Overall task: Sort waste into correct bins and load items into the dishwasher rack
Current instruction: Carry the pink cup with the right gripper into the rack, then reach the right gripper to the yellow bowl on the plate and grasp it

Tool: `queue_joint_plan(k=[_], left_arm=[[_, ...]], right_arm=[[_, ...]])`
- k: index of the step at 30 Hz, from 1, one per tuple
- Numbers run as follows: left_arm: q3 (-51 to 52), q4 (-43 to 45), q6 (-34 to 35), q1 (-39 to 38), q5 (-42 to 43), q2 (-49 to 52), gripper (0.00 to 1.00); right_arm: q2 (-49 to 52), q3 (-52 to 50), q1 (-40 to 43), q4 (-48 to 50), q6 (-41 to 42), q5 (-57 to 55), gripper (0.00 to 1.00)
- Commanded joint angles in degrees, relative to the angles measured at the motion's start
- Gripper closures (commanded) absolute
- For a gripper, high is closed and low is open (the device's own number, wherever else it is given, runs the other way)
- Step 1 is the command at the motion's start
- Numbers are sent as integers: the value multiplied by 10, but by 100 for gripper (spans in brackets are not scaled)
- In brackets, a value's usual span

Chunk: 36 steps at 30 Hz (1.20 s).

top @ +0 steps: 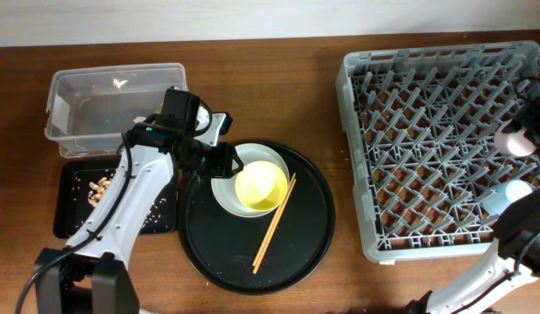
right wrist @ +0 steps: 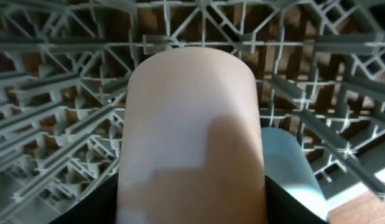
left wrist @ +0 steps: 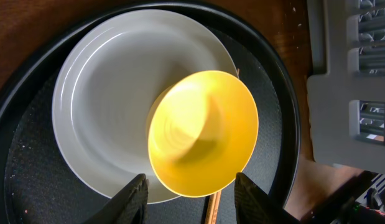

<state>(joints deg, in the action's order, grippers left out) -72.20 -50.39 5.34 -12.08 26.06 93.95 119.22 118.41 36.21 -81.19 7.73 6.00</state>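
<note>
Pink cup (right wrist: 191, 124) is between the opening fingers of our right gripper (right wrist: 192, 208), at the dishwasher rack (top: 427, 157) beside the blue cup (right wrist: 292, 168); our left gripper (left wrist: 192, 196) hangs spread, empty, framing the yellow bowl (left wrist: 201, 134) on the plate (left wrist: 105, 106) for pickup.

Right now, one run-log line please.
left gripper: open at yellow bowl on plate | right gripper: opening around pink cup at dishwasher rack | blue cup: in rack

Blue cup (right wrist: 285, 168) half hidden behind pink cup (right wrist: 192, 124); chopsticks (left wrist: 212, 208) cut off.
</note>
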Motion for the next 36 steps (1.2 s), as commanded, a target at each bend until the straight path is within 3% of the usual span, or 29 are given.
queue_joint_plan(k=[1,4,6,16,18,21,26,33,36], left_arm=[[-1,0,-11,1,-5,-11,56],[-1,0,-11,1,-5,-11,56],[-1,0,-11,1,-4,-11,56],[-1,0,-11,1,-5,-11,55],[-1,-2,-11,1,-19,-11,51],[-1,-16,-10,2,-53,-11,50],[-1,-59,50,17,-138,-11,46],[-1,-87,63,92,-139,-11,45],[-1,-95,84,146,-139,-11,39]], right_arm=[[15,16,-1,0,3,-4,32],[16,16,-1,7,3,12,5],[16,16,-1,10,3,31,3],[15,16,-3,-23,-10,111,8],[13,16,-12,-37,-39,163,17],[0,16,-38,-57,-75,214,20],[-56,16,-136,-65,-93,218,19],[-78,13,-305,-87,-94,157,19],[-76,-4,-410,-82,-91,122,19]])
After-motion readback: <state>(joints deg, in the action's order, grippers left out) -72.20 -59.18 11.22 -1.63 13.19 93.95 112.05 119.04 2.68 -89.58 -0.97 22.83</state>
